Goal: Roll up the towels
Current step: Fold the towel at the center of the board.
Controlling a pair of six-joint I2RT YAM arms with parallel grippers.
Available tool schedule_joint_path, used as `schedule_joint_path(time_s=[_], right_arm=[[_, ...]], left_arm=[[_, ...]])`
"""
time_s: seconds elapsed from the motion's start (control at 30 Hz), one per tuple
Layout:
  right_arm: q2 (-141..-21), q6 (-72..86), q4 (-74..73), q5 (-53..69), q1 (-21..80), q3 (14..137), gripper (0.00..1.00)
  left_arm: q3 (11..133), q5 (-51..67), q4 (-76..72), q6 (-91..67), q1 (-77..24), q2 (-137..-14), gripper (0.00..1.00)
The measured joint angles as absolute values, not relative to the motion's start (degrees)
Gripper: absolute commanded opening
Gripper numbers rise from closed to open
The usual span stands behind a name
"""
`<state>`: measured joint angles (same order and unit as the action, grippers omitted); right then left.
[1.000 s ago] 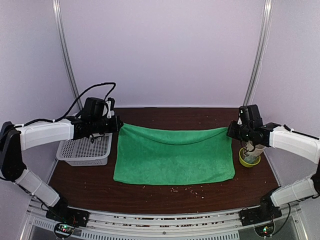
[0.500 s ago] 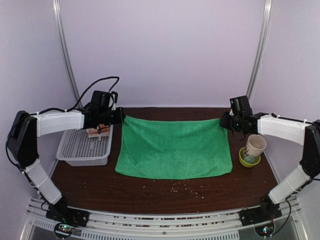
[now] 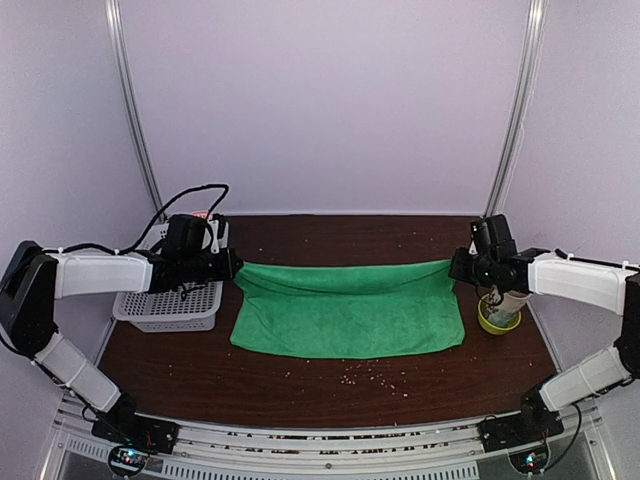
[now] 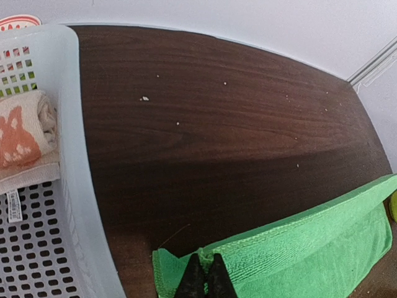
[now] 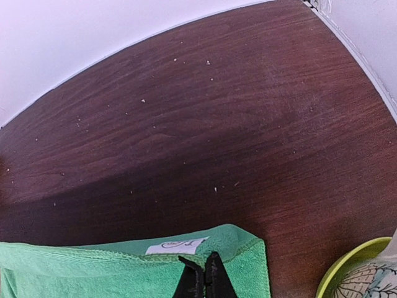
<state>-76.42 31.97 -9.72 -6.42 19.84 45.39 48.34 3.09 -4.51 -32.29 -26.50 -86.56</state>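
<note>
Top view first: the green towel [image 3: 345,318] lies spread across the middle of the desk [image 3: 330,390], its long side running left to right and its far edge bunched into a thick fold. The left gripper [image 3: 233,268] is clamped on the far left corner, and the right gripper [image 3: 457,266] is clamped on the far right corner. A white perforated basket [image 3: 170,305] sits at the desk's left edge, just beside the towel. By the right edge, a cup [image 3: 505,300] stands in a yellow-green dish [image 3: 492,324], partly behind the right arm. Crumbs [image 3: 375,376] dot the wood toward the near edge.

Over to the left wrist: the black fingers [image 4: 197,279] are pressed tight together, pinching the green hem [image 4: 248,245] at its corner. In the basket [image 4: 68,124], the pinkish towel [image 4: 18,133] with its orange figure lies bundled against the wall.

Right wrist now: the fingers [image 5: 189,279] are squeezed shut on the towel's edge [image 5: 93,270], just below a white label [image 5: 178,246]. The dish [image 5: 347,267] and cup [image 5: 378,280] peek in at the lower right corner.
</note>
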Motion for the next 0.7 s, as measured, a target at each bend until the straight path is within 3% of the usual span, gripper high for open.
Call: schedule_joint_path(time_s=[0.7], right_arm=[[-63.2, 34.04, -14.17, -3.11, 20.53, 34.24, 0.0]], left_arm=[[41.41, 5.8, -5.76, -34.2, -30.2, -78.91, 0.0]])
